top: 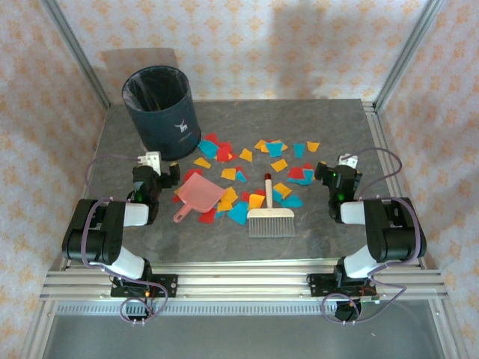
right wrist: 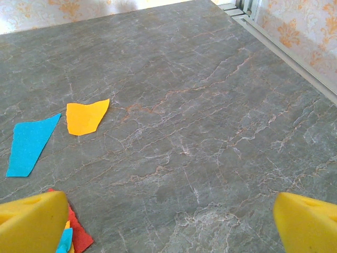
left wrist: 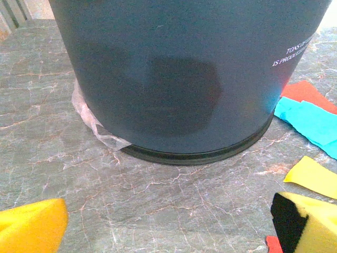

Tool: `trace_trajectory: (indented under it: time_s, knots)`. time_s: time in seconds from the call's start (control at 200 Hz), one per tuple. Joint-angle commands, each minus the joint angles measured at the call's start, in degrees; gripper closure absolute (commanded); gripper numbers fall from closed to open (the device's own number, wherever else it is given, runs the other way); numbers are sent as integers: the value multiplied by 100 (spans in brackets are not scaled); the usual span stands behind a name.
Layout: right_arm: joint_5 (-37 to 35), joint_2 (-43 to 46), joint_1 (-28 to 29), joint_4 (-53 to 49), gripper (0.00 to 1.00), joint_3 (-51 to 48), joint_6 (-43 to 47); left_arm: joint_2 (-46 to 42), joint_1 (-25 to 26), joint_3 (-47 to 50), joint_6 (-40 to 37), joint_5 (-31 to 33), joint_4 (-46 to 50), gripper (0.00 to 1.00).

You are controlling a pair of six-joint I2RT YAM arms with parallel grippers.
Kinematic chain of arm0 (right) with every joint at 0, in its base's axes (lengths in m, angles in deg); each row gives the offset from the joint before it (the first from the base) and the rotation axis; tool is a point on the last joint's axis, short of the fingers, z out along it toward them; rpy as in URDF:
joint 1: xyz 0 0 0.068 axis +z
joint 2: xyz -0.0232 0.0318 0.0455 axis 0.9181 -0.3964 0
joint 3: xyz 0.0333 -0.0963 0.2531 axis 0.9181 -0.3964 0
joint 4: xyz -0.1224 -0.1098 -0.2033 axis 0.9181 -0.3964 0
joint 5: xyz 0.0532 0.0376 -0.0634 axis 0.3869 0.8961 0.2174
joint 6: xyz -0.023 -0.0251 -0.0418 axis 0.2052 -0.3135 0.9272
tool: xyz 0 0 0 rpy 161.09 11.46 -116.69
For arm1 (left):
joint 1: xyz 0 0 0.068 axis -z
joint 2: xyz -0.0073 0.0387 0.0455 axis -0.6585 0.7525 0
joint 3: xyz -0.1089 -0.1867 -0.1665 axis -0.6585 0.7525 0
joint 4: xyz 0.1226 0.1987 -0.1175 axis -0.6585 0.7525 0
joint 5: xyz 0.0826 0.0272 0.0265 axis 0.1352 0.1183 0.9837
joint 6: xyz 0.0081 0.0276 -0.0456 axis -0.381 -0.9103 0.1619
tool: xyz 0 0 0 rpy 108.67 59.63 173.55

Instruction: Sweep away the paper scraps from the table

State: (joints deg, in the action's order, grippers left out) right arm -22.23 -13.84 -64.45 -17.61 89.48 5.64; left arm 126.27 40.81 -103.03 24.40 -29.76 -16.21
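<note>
The paper scraps (top: 278,165) lie scattered across the middle of the dark marbled tabletop (top: 329,232) in red, yellow-orange and blue, spread from just beside the foot of the dark round bin (top: 161,112) at the far left across to the right-centre. A pink dustpan (top: 200,196) rests among them on the left with its handle pointing toward the near edge. Just beside it, to the right, a brush (top: 270,221) lies flat, bristles nearest the arms. The left tool (top: 159,166) sits low between the bin and the dustpan. Its wrist view has the bin wall straight ahead and both yellow pads (left wrist: 31,226) wide apart with nothing between them. The right tool (top: 335,166) sits at the right edge of the scatter, also spread wide and empty. Ahead of its pads (right wrist: 308,221) is mostly bare stone, with a yellow scrap (right wrist: 87,116) and a blue one (right wrist: 31,143) off to the left.
</note>
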Motion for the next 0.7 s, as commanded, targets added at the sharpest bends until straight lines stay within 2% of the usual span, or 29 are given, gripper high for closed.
trace_trajectory:
  time_s: [0.0,0.095,0.155,0.205,0.28,0.37,0.445,0.56,0.691]
  knots:
    - [-3,13,-24,29,1,81,36,2,21,6,-53,192,-210,0]
    - [-288,272,-26,-352,1,201,-91,-370,29,231,118,687,-316,0]
    - [-515,585,-26,-1198,1,518,-217,-857,27,266,242,1059,44,0]
    - [-642,792,-26,-2149,1,883,-402,-1327,26,126,483,1357,900,0]
    - [-593,1009,-26,-3121,1,1243,-606,-1940,29,-396,1108,1698,2667,0]
    - [-611,1341,-26,-3883,1,1424,-1031,-2273,51,-1087,1542,1618,4494,0]
    - [-507,1626,-26,-4486,1,1555,-1369,-2393,133,-1476,1905,1503,5511,0]
    - [308,1904,-25,-5176,1,1695,-1532,-2557,510,-1797,2223,1091,6453,0]
    - [946,2215,15,-5703,1,1634,-1748,-2593,1265,-2116,2769,835,7135,0]
